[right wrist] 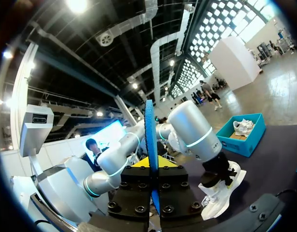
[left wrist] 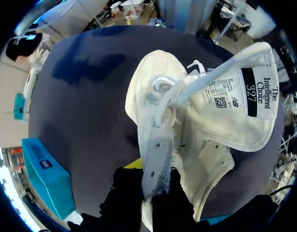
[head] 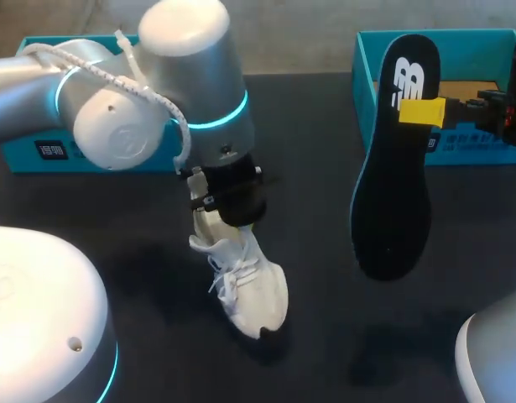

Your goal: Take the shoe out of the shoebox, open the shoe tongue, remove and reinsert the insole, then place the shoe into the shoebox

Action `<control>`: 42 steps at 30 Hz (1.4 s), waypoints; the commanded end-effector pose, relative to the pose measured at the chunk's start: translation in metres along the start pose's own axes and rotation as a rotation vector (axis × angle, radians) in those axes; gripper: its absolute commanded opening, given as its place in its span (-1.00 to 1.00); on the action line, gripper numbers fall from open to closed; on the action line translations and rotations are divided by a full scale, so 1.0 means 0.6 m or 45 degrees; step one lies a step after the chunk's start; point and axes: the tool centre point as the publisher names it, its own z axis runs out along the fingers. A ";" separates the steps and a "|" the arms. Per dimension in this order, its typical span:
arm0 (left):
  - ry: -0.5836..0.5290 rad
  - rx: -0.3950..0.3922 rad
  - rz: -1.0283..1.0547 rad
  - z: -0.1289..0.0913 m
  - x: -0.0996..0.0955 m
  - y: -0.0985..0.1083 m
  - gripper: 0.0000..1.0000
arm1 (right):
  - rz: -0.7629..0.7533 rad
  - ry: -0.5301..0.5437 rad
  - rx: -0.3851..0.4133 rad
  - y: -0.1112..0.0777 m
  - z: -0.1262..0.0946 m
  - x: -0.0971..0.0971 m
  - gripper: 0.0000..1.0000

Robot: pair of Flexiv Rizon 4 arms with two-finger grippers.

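- Left gripper (left wrist: 155,186) pinches the shoe (head: 249,290) by its side: brace it firmly, tongue (left wrist: 245,96) folded clear.
- Right gripper (head: 422,112) pinches the insole (head: 392,193): feed it in toe-first.

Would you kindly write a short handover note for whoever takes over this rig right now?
Left gripper: shut on the white shoe, which is toe down above the table with its tongue folded out.
Right gripper: shut on the insole, held above the table near the right shoebox.
Done: shoe out, tongue open, insole removed.
Left: reinsert the insole, put the shoe back into the shoebox.
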 end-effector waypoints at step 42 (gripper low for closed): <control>0.234 0.048 0.348 0.110 -0.019 -0.089 -1.00 | 0.002 -0.013 -0.015 -0.012 -0.003 0.007 -1.00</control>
